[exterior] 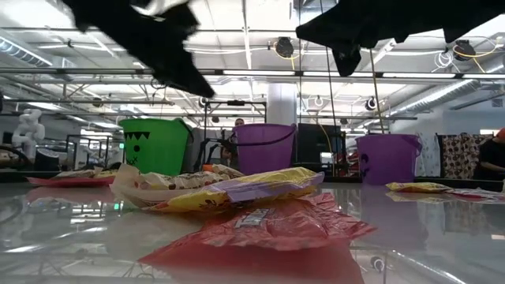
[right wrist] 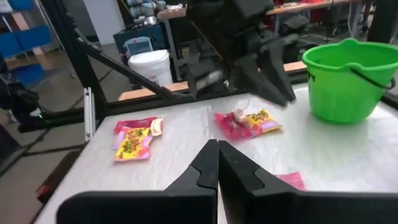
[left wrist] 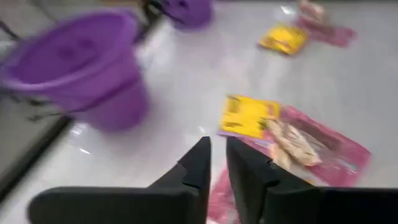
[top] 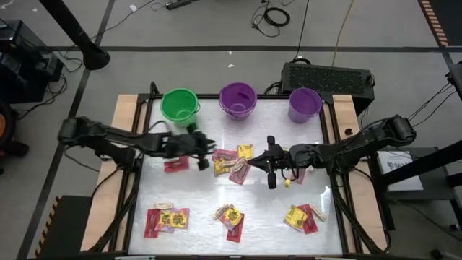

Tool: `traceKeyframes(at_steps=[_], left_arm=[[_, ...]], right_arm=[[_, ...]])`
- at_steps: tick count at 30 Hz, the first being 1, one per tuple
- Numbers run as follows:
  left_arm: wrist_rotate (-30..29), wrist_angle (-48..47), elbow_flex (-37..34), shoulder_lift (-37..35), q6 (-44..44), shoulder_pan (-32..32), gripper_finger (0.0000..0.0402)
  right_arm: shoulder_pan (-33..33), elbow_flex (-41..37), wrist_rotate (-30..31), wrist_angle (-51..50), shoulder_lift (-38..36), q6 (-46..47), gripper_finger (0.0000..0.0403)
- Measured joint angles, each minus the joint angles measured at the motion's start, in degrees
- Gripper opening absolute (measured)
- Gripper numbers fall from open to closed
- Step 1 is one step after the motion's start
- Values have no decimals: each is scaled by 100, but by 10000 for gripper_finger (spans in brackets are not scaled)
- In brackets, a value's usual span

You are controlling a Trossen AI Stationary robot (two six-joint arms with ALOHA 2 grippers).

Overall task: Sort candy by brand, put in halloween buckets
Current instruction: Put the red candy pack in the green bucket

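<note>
The candy lies in several small heaps on the white table: red, yellow and tan packets at the middle [top: 231,165], one at the left [top: 175,165], and three along the near side [top: 166,218] [top: 229,217] [top: 303,217]. The halloween buckets stand in a row at the far edge: green [top: 179,105], purple [top: 237,99], lavender [top: 304,103]. My left gripper [left wrist: 217,155] hovers above the table just left of the middle heap, its fingers a little apart with nothing between them. My right gripper [right wrist: 217,155] hovers right of that heap, shut and empty.
Wooden rails run along the table's left [top: 126,137] and right [top: 346,123] sides. A black box [top: 328,76] sits behind the lavender bucket. The two grippers face each other across the middle heap. Bare table lies between the heaps and in front of the buckets.
</note>
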Motion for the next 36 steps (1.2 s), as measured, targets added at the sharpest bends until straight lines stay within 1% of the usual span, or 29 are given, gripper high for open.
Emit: traceKeyframes(at_steps=[2,5,7,9,12,15,17,20,27,29,32,34,36], left_arm=[[345,-410,405,491,4,133,101],[413,-927,794,1144,129,403,148],[523,-1027,898,1499,276,595,178],[834,-1057,935,1805,308,722,202],[1310,-1059,940,2074,377,773,225],[1359,-1030,944,2243,566,752,232],[1398,-957,944,2336,608,768,233],[1769,-934,947,2453,603,865,233],[1881,-961,975,2754,588,891,232],[2057,-948,974,2778,588,898,224],[2270,-948,968,2785,591,899,191],[2314,-963,966,2789,469,895,153],[2334,-982,980,2789,319,891,106]], right_arm=[[0,0,-5,-76,-2,234,0],[0,0,-5,-115,0,425,0],[4,0,-5,-127,-2,437,0],[4,0,-5,-210,-2,439,0],[14,0,-4,-265,-2,504,0],[51,0,-3,-279,-2,565,0],[79,0,-3,-311,-2,553,0],[81,0,-3,-317,-2,551,0],[76,0,-1,-354,-2,527,0],[76,0,-1,-354,-2,527,0],[76,0,-1,-354,-2,525,0],[76,0,-1,-354,-4,527,0],[76,0,-1,-354,-4,526,0]])
